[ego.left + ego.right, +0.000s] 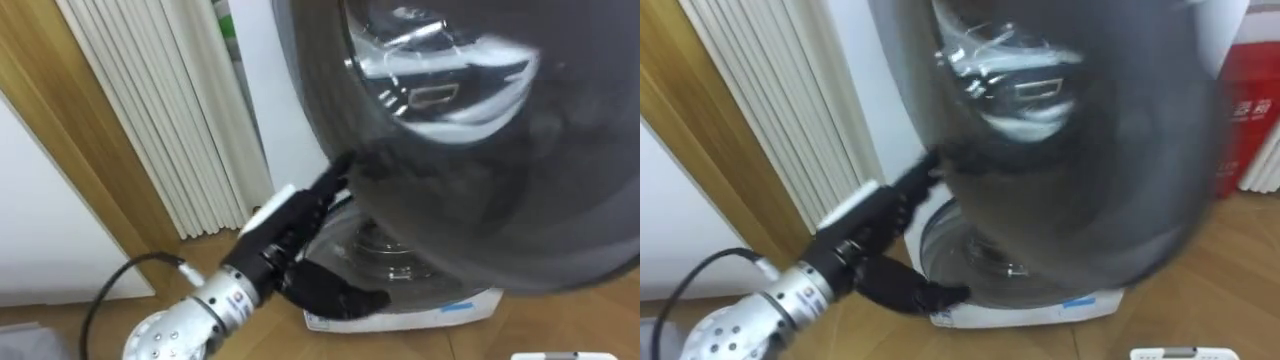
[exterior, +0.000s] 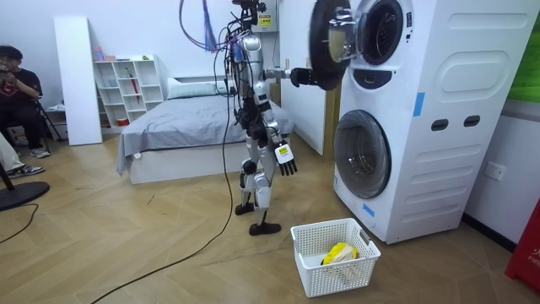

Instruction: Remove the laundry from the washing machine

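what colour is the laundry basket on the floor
White basket, clearest in the room view.

White washing machine, dark door. White lattice basket with yellow cloth. Black robot hand, brown wood floor.

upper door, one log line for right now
upper door: open | left hand: fingers straight on its rim | right hand: hanging open at side | basket: on floor

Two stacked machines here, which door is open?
The upper machine's door: it is swung out toward the robot, with the left hand at its rim. The lower machine's door sits shut, flush with the front.
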Robot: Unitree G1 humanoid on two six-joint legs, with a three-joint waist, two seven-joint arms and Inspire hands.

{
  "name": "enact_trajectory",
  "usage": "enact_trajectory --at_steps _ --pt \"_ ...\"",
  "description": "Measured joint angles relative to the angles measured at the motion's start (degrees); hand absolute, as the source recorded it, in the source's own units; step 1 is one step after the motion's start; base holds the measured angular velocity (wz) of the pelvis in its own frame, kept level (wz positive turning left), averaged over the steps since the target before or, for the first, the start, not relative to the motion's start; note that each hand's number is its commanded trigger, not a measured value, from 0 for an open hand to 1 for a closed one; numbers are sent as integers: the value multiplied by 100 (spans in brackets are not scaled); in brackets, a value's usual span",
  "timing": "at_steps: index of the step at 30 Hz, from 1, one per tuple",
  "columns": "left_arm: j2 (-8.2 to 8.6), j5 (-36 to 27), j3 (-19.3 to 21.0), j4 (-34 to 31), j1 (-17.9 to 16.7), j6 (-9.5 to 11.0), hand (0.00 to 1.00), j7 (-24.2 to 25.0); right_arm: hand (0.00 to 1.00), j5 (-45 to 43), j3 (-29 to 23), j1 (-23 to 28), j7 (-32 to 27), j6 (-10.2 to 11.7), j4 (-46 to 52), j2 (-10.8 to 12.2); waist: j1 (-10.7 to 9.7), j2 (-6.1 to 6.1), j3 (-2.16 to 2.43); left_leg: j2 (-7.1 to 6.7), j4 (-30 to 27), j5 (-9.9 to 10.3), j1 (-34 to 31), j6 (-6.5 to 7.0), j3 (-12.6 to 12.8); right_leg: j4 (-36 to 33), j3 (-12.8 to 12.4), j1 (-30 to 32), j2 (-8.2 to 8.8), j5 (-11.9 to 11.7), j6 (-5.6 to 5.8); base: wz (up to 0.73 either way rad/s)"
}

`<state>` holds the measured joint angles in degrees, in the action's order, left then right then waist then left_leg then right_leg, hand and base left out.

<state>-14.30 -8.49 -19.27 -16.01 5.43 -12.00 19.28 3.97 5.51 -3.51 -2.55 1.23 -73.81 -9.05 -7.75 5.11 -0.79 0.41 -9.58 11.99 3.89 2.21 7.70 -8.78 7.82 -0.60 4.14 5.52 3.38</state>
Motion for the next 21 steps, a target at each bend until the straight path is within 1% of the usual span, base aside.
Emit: enact_trajectory --at_steps 2,4,5,9,13,14,17,19,21 --pt "55 -9 -54 0 0 2 0 102 0 6 1 0 0 -1 -2 10 5 -16 4 8 -3 -3 0 -5 5 -1 -10 7 -8 5 -8 -3" --pt "71 -6 -62 17 -4 25 0 202 0 6 0 1 5 -3 -4 32 19 -90 -20 17 -3 -4 18 -7 34 -6 -72 26 -21 11 -18 -13" --pt "69 -5 -62 42 -11 49 0 231 0 6 0 2 9 -5 -4 39 21 -99 -22 18 -3 -4 25 -8 38 -7 -77 23 -22 12 -19 -12" --pt "87 -5 -154 65 -91 64 0 361 0 112 44 20 14 -7 -13 83 14 -163 -11 20 6 1 84 -15 94 -1 -142 -9 -31 11 -20 -7" --pt "81 -8 -155 195 -179 143 0 416 0 132 60 29 14 -7 -41 109 12 -223 -1 38 33 19 166 -39 100 2 -162 -54 -54 8 -26 -5" --pt "100 -3 -155 250 -218 146 0 416 0 172 93 29 8 -7 -44 118 10 -238 12 46 37 25 173 -48 104 3 -185 -56 -72 5 -31 -9" --pt "112 1 -173 298 -308 146 0 466 0 299 220 30 -14 -7 -44 132 15 -260 12 86 37 41 186 -76 173 10 -269 -53 -130 -13 -59 -13" --pt "198 21 -176 419 -305 156 0 506 0 304 223 33 -25 -6 -43 134 -6 -255 11 101 37 44 191 -81 203 10 -299 -49 -148 -17 -66 -10" --pt "325 25 -175 701 -284 161 0 496 0 291 217 34 -20 0 -36 134 -21 -241 14 124 43 54 215 -98 284 10 -337 -45 -170 -25 -77 -14"
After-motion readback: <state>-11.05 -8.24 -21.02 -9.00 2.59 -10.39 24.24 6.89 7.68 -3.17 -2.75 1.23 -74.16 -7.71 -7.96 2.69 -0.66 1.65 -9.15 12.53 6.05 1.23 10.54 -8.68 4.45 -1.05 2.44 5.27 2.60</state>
